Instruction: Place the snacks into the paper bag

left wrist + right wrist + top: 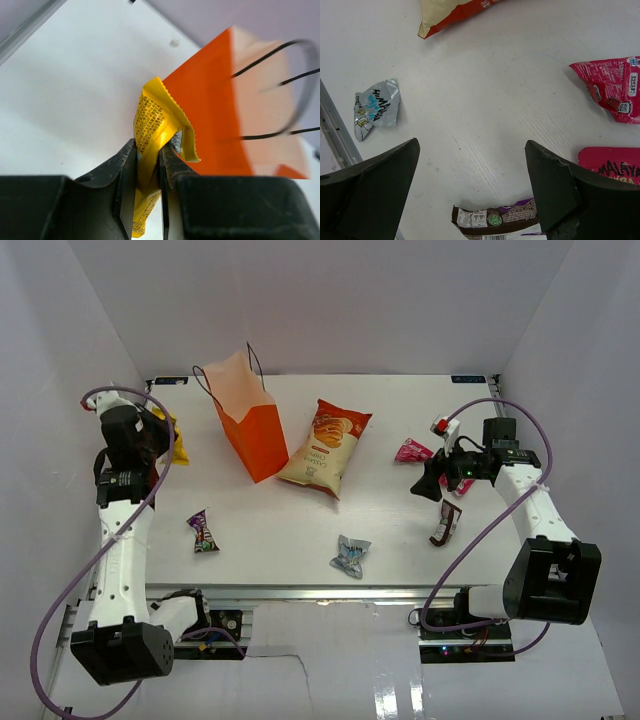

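Our left gripper [148, 150] is pinching a yellow packet [154, 117] by its lower half, jaws pressed against the foil. The packet stands up crumpled, its zigzag edge just beside the orange wall of the paper bag [210, 110]. Our right gripper [471, 150] is spread wide and holds nothing. It hovers over the table [485, 100] above the dark brown packet [495, 220], with a pink packet [607, 87] and a second pink packet [612, 170] off to one side.

We judge the task barely begun: the yellow packet is lifted but not yet in. The chip bag [325, 445] lies flat just beside the paper bag, and the silvery-blue packet [351, 555] and the dark multicoloured packet [203, 532] lie near the front edge. We see the bag's inside only at a slant, so we cannot say whether anything is already in it.

The paper bag stands upright toward the back left, mouth open, with a pale lining and thin dark cord handles arching above
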{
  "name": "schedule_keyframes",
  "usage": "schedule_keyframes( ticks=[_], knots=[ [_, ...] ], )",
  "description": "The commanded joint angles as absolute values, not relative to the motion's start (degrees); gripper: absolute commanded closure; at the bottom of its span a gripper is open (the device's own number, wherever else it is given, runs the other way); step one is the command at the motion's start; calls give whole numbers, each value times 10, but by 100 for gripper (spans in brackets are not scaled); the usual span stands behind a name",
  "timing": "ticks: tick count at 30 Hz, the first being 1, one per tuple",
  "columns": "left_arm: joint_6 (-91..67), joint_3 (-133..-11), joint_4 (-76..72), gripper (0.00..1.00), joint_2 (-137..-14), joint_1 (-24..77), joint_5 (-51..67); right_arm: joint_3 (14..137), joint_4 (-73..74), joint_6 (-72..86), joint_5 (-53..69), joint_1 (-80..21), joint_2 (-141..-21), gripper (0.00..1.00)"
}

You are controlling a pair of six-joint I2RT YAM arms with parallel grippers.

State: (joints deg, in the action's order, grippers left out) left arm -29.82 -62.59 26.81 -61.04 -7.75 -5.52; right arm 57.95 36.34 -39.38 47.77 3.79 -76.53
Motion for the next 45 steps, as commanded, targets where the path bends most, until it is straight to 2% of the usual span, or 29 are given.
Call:
schedule_keyframes(
  ticks=[1,8,14,18,28,31,32,33,36,41,45],
  knots=[
    [-347,-700,258,76,-599,-76,-18,578,367,-391,499,41,-760,9],
    [-416,-843,229,78,-678,-65,140,596,374,-389,511,42,-777,8],
    [-409,-988,229,78,-765,33,109,584,374,-395,502,42,-768,8],
    [-401,-1038,229,78,-829,72,83,571,374,-395,501,42,-760,8],
    [-360,-1027,229,76,-896,83,-11,548,374,-398,483,42,-729,8],
    [-350,-1022,229,62,-910,83,-3,548,378,-399,480,42,-728,8],
    [-349,-1020,229,51,-911,83,-3,549,381,-399,477,42,-728,8],
    [-349,-1017,229,45,-911,83,-6,554,382,-400,475,42,-728,8],
    [-346,-1016,228,31,-912,83,-7,568,397,-391,468,41,-739,8],
    [-335,-1052,228,24,-917,83,-1,580,409,-362,460,31,-759,7],
    [-315,-1070,222,20,-900,82,65,584,410,-334,422,-22,-766,4]
  ],
)
